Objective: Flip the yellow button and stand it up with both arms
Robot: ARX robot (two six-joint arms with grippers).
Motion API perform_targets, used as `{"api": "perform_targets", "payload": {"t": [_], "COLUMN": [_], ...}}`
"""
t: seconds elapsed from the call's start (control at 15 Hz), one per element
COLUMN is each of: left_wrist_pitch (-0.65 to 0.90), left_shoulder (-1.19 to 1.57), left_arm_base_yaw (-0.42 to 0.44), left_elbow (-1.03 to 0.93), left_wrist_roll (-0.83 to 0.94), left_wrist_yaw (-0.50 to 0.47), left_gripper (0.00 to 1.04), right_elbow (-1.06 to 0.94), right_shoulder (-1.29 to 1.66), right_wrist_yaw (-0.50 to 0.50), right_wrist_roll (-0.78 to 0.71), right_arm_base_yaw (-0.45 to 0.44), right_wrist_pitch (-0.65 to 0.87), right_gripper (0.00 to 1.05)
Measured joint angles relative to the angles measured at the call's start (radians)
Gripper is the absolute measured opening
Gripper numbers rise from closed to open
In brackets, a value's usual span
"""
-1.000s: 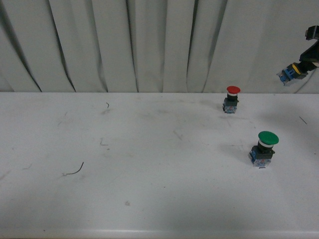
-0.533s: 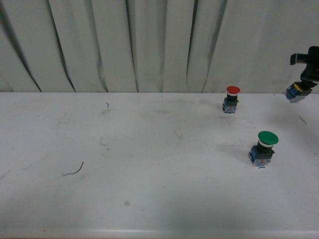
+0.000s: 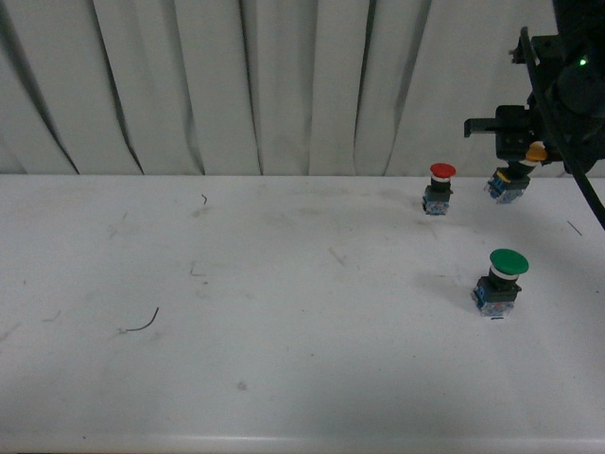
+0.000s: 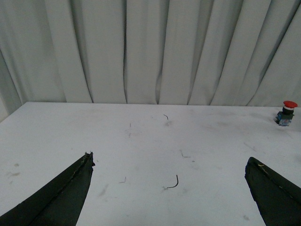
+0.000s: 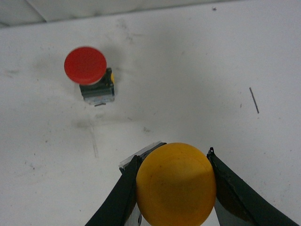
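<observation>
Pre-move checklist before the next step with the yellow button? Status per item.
1. Right gripper jaws shut on yellow-capped push button: ok.
2. Button upright: not ok, held tilted, blue base lowest.
3. Left gripper jaws open, empty: ok.
4. Left gripper near the button: not ok, absent from front view.
5. Gap to red-capped push button: ok, apart.

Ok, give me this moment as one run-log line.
right tool: shut on yellow button | yellow button: tilted, not yet stood | left tool: open, empty | red button, green button: upright
</observation>
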Motion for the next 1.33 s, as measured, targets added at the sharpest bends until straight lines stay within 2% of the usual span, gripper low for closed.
{"api": "perform_targets", "payload": {"t": [0.13,0.47,0.73,1.33], "left_wrist_pitch": [0.0,0.0,0.0,0.0], "left_shoulder": [0.0,0.0,0.0,0.0], "left_arm_base_yaw": [0.0,0.0,0.0,0.0], "left_elbow": [0.0,0.0,0.0,0.0], "left_wrist_roll": [0.0,0.0,0.0,0.0], "left_wrist_yaw": [0.0,0.0,0.0,0.0], "left_gripper": [0.98,0.98,0.98,0.98], "right_elbow": [0.053,-0.002,0.031,0.079], "right_shoulder": [0.053,0.072,0.115,0.169], "right_wrist_yaw": [0.036,0.043,0.039,0.136], "right_wrist_roll": [0.009,0.019,0.059,0.082], "right_arm_base_yaw": [0.024,0.056,0.068,0.08], "right_wrist_pitch": [-0.057,-0.004,-0.04,-0.077], "right_gripper": [0.36,0.36,0.36,0.36]}}
